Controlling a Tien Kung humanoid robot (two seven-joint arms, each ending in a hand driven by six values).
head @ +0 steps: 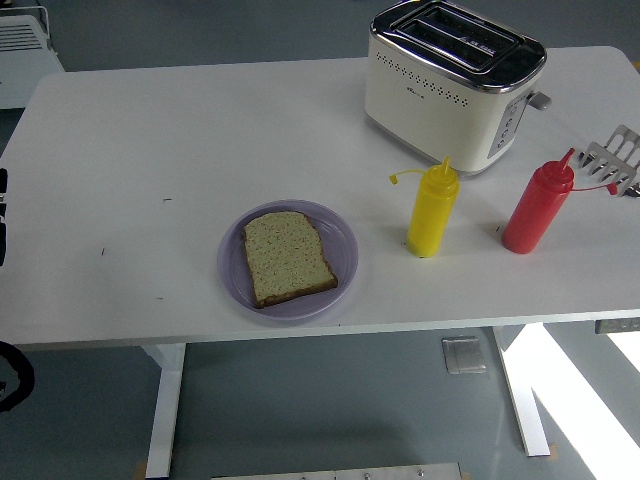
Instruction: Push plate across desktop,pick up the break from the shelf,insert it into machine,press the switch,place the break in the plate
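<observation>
Only a dark sliver of the robot's left arm [3,215] shows at the table's left edge; its hand is out of sight, so I cannot tell its grip. The slice of bread [286,257] lies flat on the purple plate [343,240] near the table's [150,150] front edge. The toaster [452,85] stands at the far right, the metal rack [617,158] at the right edge.
</observation>
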